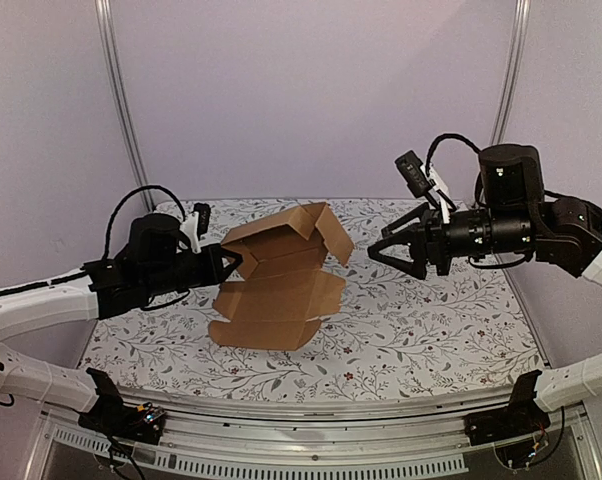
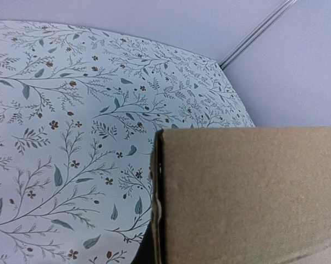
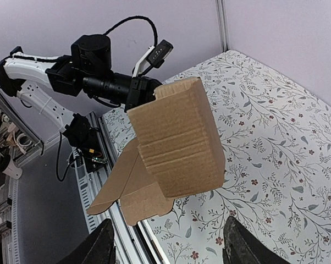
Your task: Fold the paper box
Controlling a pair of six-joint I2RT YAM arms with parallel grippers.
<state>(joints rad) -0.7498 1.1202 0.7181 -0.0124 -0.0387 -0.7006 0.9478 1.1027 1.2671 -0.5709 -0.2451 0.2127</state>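
1. Underneath: table (image 1: 431,330), covered in a floral-print cloth. The box is held above it at centre-left.
2. Left arm (image 1: 41,305), reaching in from the left and lying low over the table.
3. Right arm (image 1: 541,225), reaching in from the right and carried higher.
4. Box (image 1: 281,280), plain brown cardboard, part-folded.
   - Position: between the two grippers. The back walls stand up and a lid flap is raised at the rear right. A wide front panel with its flaps hangs in the air toward the near edge.
   - Handling, as a judgement: light, thin and fairly stiff along the panels, but limp at the scored creases.
   - It should slide easily on the cloth, and a hard pinch could dent or crease it.
   - Where to hold, as a judgement: on a free flap edge or wall rim, close to a crease. The panel should then hinge rather than buckle, provided the other side is held.
5. Left gripper (image 1: 231,262), jaws together. It appears to be clamped on the thin left wall of the box. The left wrist view has cardboard at its lower right, and the right wrist view shows this gripper at the far top corner of the box.
6. Right gripper (image 1: 381,250), jaws standing wide apart and holding nothing. It points at the raised right flap, near it but clear of it.
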